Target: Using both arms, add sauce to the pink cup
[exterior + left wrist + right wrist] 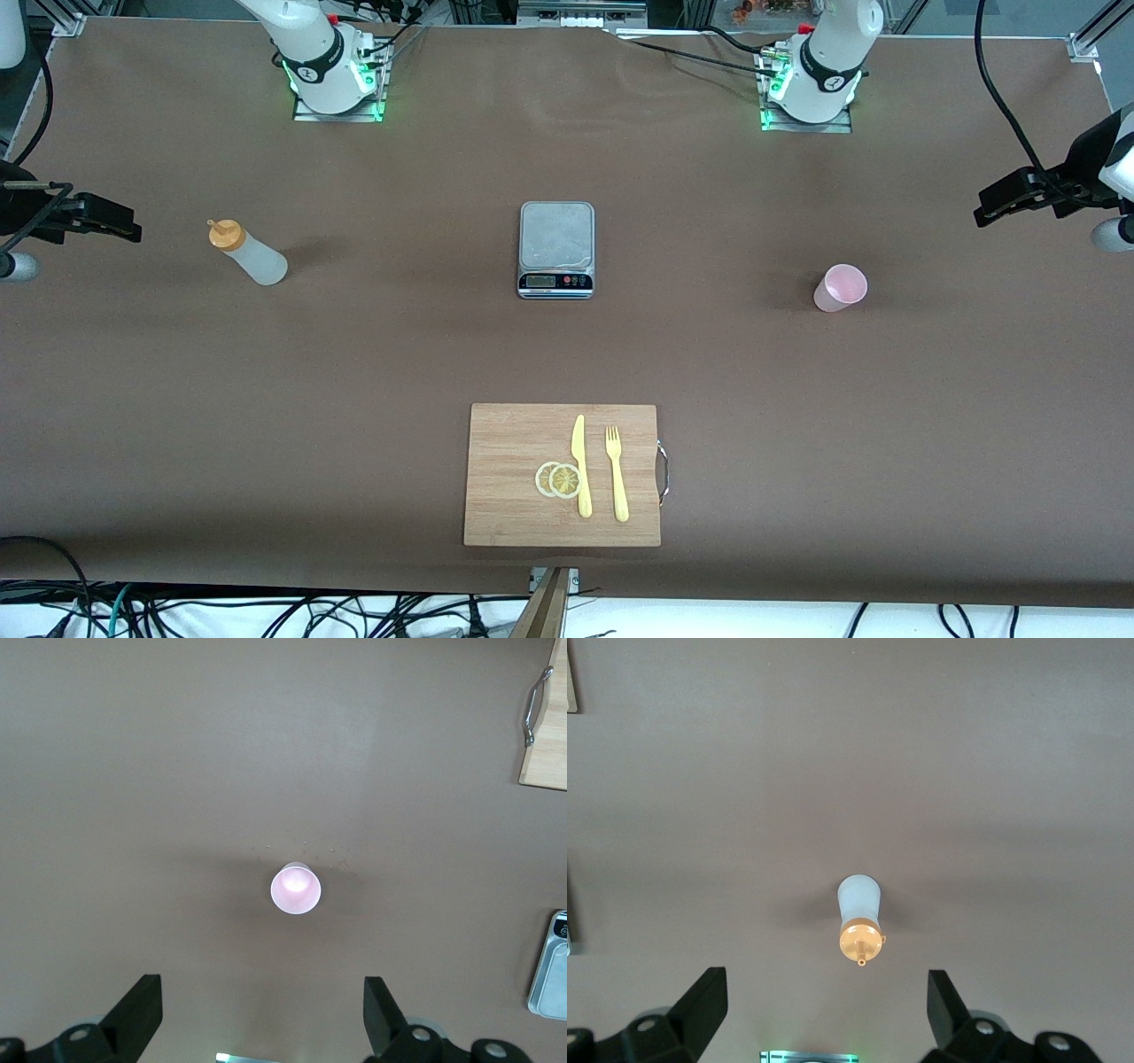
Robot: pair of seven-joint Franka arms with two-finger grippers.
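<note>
The sauce bottle (252,255), whitish with an orange cap, stands upright on the brown table toward the right arm's end. In the right wrist view the sauce bottle (859,914) is seen from above, with my right gripper (827,985) open and empty high over the table beside it. The pink cup (840,288) stands upright toward the left arm's end. High over the table beside the pink cup (295,889) hangs my left gripper (263,988), open, with nothing between its fingers. Both hands show only at the sides of the front view.
A steel kitchen scale (556,235) sits mid-table between bottle and cup. Nearer the front camera lies a wooden cutting board (505,443) with a yellow knife (580,465), a yellow fork (617,474) and two lemon slices (558,479).
</note>
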